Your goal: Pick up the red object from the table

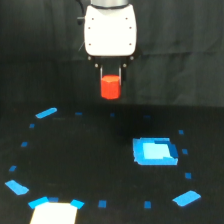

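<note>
Nearest me, a pale rectangle (54, 213) sits at the near edge of the table (90, 150). I note a blue square patch (155, 151) right of centre. Farther back, my gripper (110, 76) clamps the red object (110, 87), held clear above the surface.

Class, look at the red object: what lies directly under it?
The red object hangs in the gripper. Under it only bare black table shows; its sides are gripped by the fingers.

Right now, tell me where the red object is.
In the exterior view, the red object hangs at upper centre, held between the jaws under the white gripper, clear of the table and up-left of the large blue patch.
</note>
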{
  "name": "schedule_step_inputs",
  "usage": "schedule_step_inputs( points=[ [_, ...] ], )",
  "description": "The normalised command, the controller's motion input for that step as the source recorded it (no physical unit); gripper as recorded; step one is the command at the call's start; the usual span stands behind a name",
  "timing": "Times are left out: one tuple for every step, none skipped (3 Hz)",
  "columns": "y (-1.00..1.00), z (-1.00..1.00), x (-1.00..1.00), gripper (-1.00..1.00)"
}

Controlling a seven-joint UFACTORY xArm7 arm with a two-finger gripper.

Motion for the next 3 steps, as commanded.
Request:
schedule_step_inputs(
  points=[
    [-0.5, -0.47, 0.01, -1.0],
    [0.07, -0.53, -0.49, -1.0],
    [0.06, -0.35, 0.05, -1.0]
  ],
)
